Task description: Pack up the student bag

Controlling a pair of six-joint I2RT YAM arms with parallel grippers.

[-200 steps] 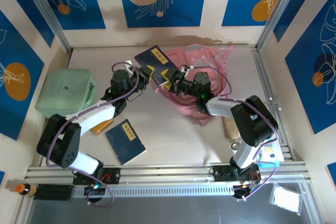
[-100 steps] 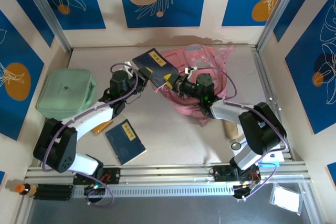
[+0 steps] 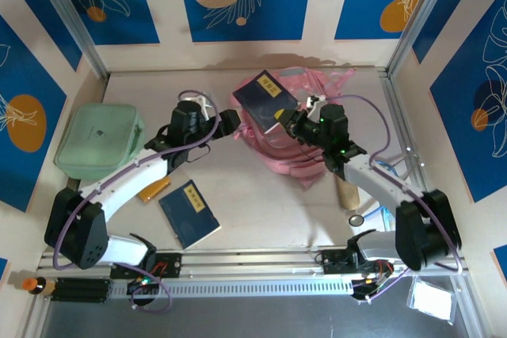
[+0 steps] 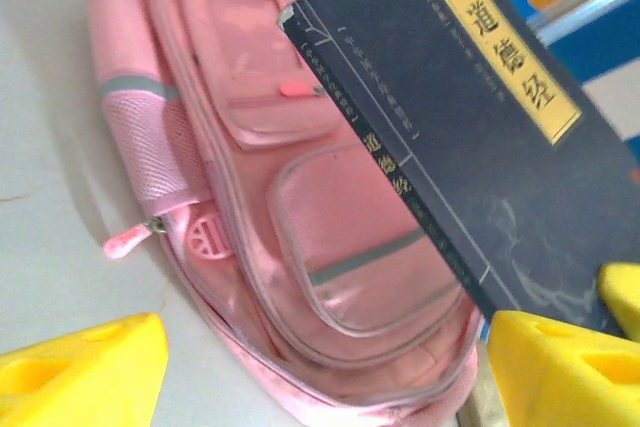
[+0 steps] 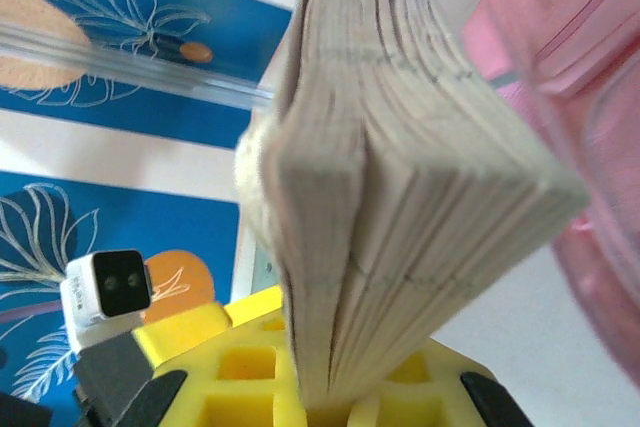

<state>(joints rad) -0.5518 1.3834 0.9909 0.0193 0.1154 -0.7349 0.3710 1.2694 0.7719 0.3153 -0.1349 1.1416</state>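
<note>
Two matching white-and-black arms trailing purple cables

The left arm point(image 3: 127, 176) and right arm point(image 3: 380, 184) have white link shells, rounded black joint housings and loose purple cables looping alongside. The left pincer point(image 4: 327, 372) ends in plain bright yellow blocks. The right pincer point(image 5: 320, 397) has yellow pads with square moulded recesses on black mounts.
</note>
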